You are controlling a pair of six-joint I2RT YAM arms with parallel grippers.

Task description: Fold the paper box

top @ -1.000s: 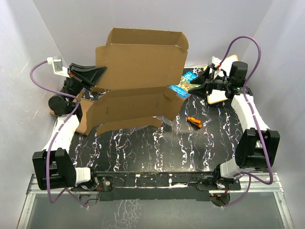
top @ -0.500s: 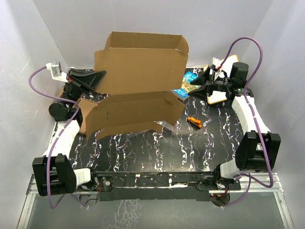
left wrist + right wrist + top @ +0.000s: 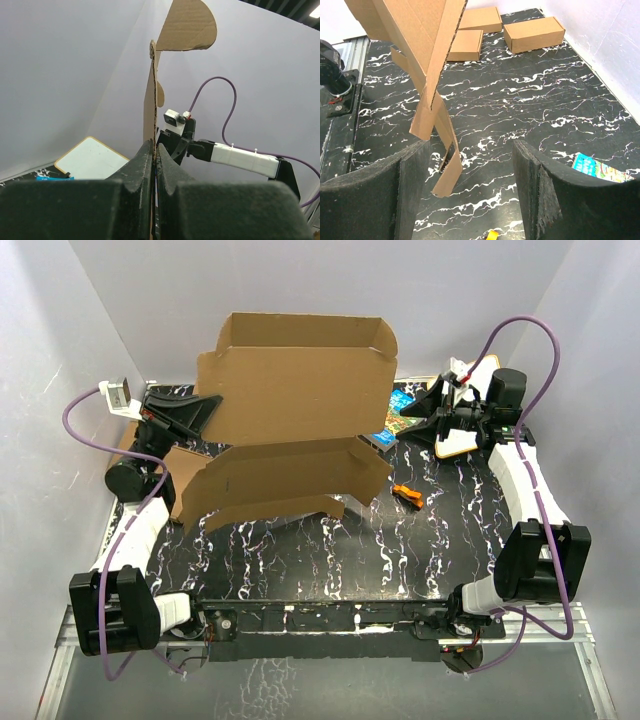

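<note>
A large die-cut brown paper box [image 3: 295,380] is held up off a black, white-veined table [image 3: 330,550], its broad panels standing almost upright and its flaps hanging loose. The left gripper [image 3: 205,406] has its two dark fingers [image 3: 135,175] pressed together on the sheet's thin corrugated edge. In the left wrist view the cardboard rises straight up from between the fingertips to a rounded tab high above them. Beyond those fingers and slightly to their right is the other arm with its purple cable, and low to their left is a corner of a whiteboard [image 3: 92,157]. The right gripper [image 3: 470,150] has its padded fingers [image 3: 412,185] spread wide apart with nothing between them. It is near the sheet's right end but clear of it. From the right wrist view the box hangs ahead of and above the left-hand finger. A narrow curled strip of it drops toward the table just in front of the gap between the fingers, and it is unclear whether it touches down. Farther ahead of these fingers, at the far side of the table, lie three small folded boxes [image 3: 530,34]. A blue book [image 3: 597,167] lies flat just outside the right-hand finger, and a bit of an orange object [image 3: 492,234] shows on the table below the gap.
</note>
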